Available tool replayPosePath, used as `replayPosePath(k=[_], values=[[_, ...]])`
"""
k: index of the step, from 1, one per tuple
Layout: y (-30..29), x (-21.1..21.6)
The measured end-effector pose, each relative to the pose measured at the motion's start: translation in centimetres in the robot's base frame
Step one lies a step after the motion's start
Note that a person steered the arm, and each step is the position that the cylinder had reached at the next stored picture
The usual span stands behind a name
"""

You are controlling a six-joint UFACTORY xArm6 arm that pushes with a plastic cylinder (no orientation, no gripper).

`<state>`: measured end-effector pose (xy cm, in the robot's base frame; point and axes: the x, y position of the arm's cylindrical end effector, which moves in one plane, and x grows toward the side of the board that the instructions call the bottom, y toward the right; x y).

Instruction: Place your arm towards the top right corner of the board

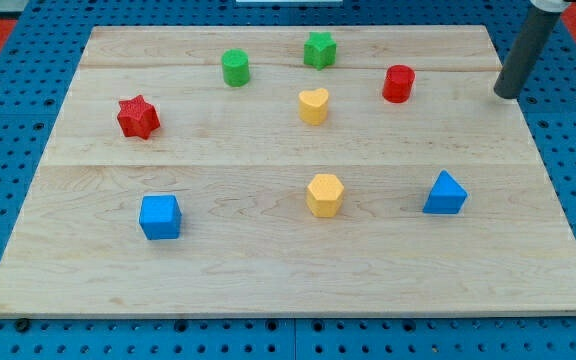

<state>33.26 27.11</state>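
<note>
The dark rod comes down from the view's top right, and my tip (507,95) rests at the right edge of the wooden board (268,270), a little below its top right corner. The nearest block is the red cylinder (398,83), well to the tip's left. The tip touches no block.
A green star (319,49) and a green cylinder (235,68) lie near the view's top. A yellow heart (313,105) and a red star (138,117) lie mid-board. A blue cube (160,216), a yellow hexagon (324,194) and a blue triangular block (445,194) lie lower.
</note>
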Motion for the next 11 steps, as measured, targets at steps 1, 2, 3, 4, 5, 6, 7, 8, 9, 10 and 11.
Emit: replayPosePath(k=[1,2,3,4,5,6,7,8,9,10,11], values=[[-1.7,0.0],[-1.3,0.0],[-1.0,-0.1],[-1.3,0.1],[-0.9,-1.1],[-0.8,-1.1],[-0.7,-1.1],[-0.1,-1.3],[0.1,-1.4],[0.1,-1.3],[0.4,-1.6]])
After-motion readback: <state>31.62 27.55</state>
